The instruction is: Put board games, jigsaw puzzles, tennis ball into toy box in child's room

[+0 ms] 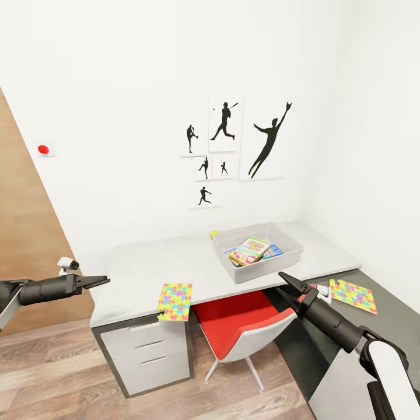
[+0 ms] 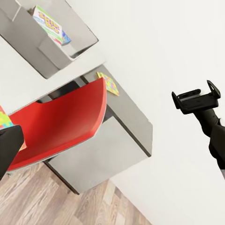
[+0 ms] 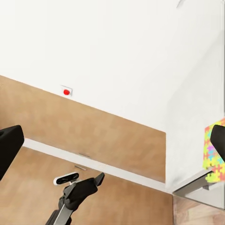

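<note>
The left gripper [image 1: 105,280] looks closed and empty, the right gripper [image 1: 287,280] open and empty, and the jigsaw puzzle [image 1: 174,301] overhanging the table [image 1: 146,268] edge could slip off if nudged.

A long light-grey table [image 1: 151,269] with a white-grey drawer unit [image 1: 146,350] stands against the white wall. On its top sits the translucent grey toy box [image 1: 255,272], toward the right end, with a yellow-green tennis ball [image 1: 214,234] just behind its far left corner. A multicoloured jigsaw puzzle [image 1: 174,301] lies at the front edge, overhanging it. A second jigsaw puzzle [image 1: 353,294] rests on the lower dark-grey side desk [image 1: 402,315] at right.
</note>
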You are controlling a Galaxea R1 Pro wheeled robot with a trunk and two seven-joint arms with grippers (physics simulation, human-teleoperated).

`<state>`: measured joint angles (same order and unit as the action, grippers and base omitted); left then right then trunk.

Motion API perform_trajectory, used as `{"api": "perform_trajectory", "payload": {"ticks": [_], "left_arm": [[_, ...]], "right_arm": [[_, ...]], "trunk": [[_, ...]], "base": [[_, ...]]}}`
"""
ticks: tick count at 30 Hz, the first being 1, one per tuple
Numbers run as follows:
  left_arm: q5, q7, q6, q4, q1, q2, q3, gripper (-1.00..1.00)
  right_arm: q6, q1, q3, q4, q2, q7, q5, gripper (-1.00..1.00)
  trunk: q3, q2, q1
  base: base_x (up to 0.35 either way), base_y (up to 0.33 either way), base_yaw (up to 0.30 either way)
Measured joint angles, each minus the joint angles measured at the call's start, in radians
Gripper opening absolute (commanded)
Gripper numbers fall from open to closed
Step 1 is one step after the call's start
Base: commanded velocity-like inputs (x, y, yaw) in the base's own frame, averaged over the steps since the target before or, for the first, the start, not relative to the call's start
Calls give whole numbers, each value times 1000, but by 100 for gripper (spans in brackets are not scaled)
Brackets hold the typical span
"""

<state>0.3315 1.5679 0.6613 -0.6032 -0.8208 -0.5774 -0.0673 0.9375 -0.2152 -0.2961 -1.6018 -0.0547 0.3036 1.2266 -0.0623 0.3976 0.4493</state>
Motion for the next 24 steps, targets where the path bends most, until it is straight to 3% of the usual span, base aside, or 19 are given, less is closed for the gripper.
{"api": "perform_trajectory", "payload": {"ticks": [13, 24], "left_arm": [[-2, 0, 3, 0, 0, 3, 1, 100], [2, 0, 3, 0, 0, 3, 2, 100]], "right_arm": [[0, 0, 0, 0, 2, 0, -25, 100], [0, 0, 0, 0, 2, -1, -26, 100]], "trunk": [[0, 0, 0], [0, 0, 0]], "base": [[0, -244, 1], [0, -67, 0]]}}
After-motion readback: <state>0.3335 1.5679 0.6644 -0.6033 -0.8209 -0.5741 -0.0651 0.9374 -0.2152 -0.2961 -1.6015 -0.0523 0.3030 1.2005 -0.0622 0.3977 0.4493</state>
